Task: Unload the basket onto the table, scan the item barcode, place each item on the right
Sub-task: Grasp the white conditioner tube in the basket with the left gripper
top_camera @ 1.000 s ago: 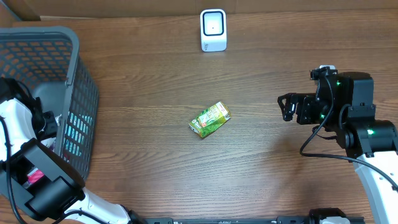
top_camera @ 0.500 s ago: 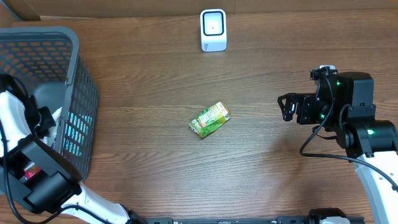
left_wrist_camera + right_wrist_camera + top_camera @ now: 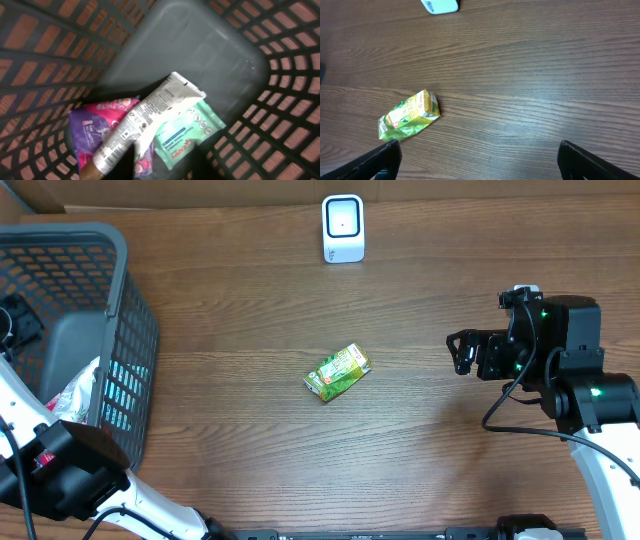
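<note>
A green snack pouch (image 3: 337, 372) lies mid-table, also in the right wrist view (image 3: 409, 121). The white scanner (image 3: 343, 227) stands at the back edge. My right gripper (image 3: 460, 352) hovers right of the pouch, open and empty (image 3: 480, 167). My left gripper (image 3: 18, 323) is above the grey basket (image 3: 120, 310). In the left wrist view its dark jaws (image 3: 160, 169) stand slightly apart at the bottom edge with nothing between them. Below lie a white tube (image 3: 150, 120) with a barcode, a purple pack (image 3: 87, 130) and a mint-green pack (image 3: 187, 130).
The basket's mesh walls (image 3: 280, 105) are below the left gripper. The scanner's base (image 3: 440, 6) shows at the top of the right wrist view. Brown wooden tabletop (image 3: 250, 450) surrounds the pouch.
My left arm has lifted and drawn back toward the left edge, uncovering the packs in the basket. The right arm and the green pouch have not moved.
</note>
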Available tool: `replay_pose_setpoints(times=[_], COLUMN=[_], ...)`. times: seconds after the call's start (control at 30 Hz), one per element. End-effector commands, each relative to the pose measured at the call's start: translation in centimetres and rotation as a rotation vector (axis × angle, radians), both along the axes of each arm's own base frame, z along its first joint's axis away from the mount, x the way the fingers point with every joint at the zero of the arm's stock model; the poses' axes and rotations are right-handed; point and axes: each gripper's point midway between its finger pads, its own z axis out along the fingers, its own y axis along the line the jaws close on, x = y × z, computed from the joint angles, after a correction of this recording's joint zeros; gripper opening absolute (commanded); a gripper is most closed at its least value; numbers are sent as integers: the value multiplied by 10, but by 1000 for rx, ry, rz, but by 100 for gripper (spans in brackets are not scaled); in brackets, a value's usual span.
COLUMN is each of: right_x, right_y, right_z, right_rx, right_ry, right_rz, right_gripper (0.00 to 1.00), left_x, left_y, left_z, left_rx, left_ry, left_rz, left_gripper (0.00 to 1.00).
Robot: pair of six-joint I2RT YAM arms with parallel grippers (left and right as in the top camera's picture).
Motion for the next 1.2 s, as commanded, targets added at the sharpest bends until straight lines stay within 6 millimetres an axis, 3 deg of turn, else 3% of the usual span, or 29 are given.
replay_pose_setpoints(times=[0.0,0.13,0.3,0.47,0.67,0.77,0.9,1.07,1.17], right_x=[5,5,5,5,5,5,5,5,5], right_y=[3,3,3,3,3,3,3,3,3], right_z=[14,14,14,14,14,14,14,14,14], right_rx=[2,2,2,2,2,2,2,2,2], right_ry=[-39,-39,-39,-39,-39,-39,-39,-39,-39], right_rz=[13,13,13,13,13,13,13,13,13], right_gripper=[100,100,100,100,100,100,100,100,100], left_x=[-2,-12,-33,-61,-68,-68,-65,-60,-60], left_y=[-5,-14,-26,-18,-13,-8,2,5,6], left_z=[1,-27,-70,-104,-124,-129,-131,-137,-145], left_rx=[-28,-89,-155,-114,-79,-53,-7,10,14], left_ry=[-12,64,195,348,403,411,408,390,388], left_rz=[-22,-54,-98,-77,-128,-158,-148,-145,-151], left_gripper=[52,72,75,78,83,91,92,81,82])
